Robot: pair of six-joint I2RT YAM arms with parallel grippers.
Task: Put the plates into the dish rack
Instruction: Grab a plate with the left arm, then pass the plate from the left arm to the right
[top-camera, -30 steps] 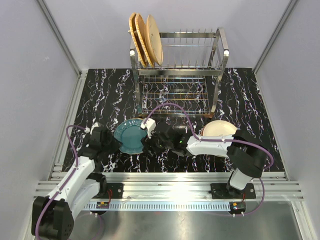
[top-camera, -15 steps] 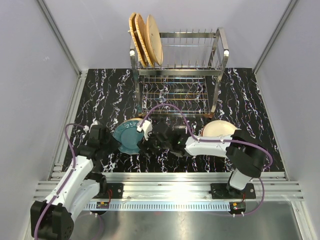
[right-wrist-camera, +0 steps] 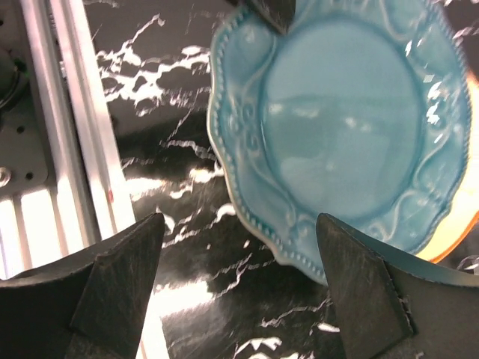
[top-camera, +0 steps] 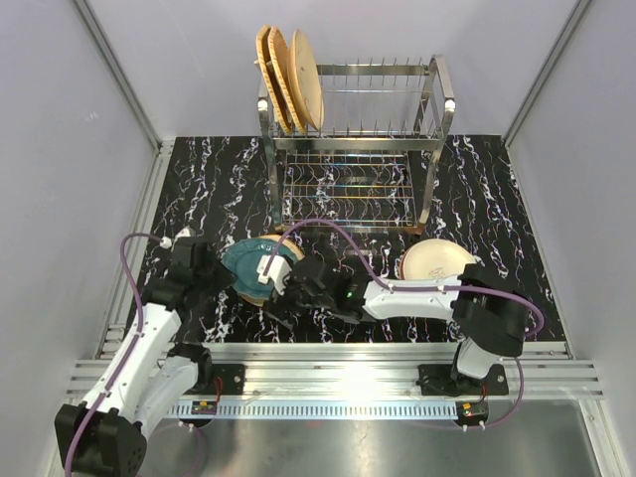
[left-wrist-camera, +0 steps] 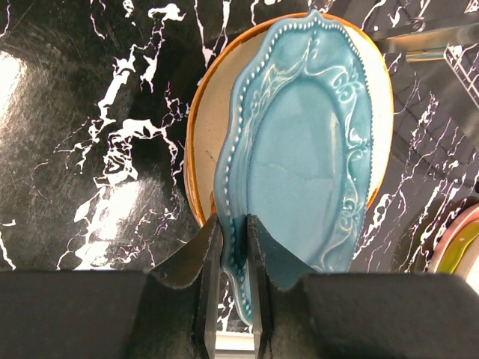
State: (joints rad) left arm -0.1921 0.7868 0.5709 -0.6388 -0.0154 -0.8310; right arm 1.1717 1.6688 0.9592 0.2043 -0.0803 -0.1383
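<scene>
Left gripper at left-centre of the black marble table, jaws pinched narrow on the near rim of the teal plate. Left wrist view: both fingers clamp the scalloped beaded edge of the teal plate, gripper closed on it. The teal plate looks tilted over a cream plate with orange rim that lies under it on the table. A bit of a pink-edged plate shows at that view's right border.

Right gripper sits just right of the teal plate, arm reaching across from the right base. Right wrist view: jaws spread wide, nothing between them, gripper above the teal plate's edge, fingers not touching it; orange rim peeks out beneath.

Dish rack at the back centre. Three plates stand upright at the left end of its top tier: two orange woven plates and a tan plate.

Cream plate lies on the table at right, near the right arm's elbow, close to the rack
</scene>
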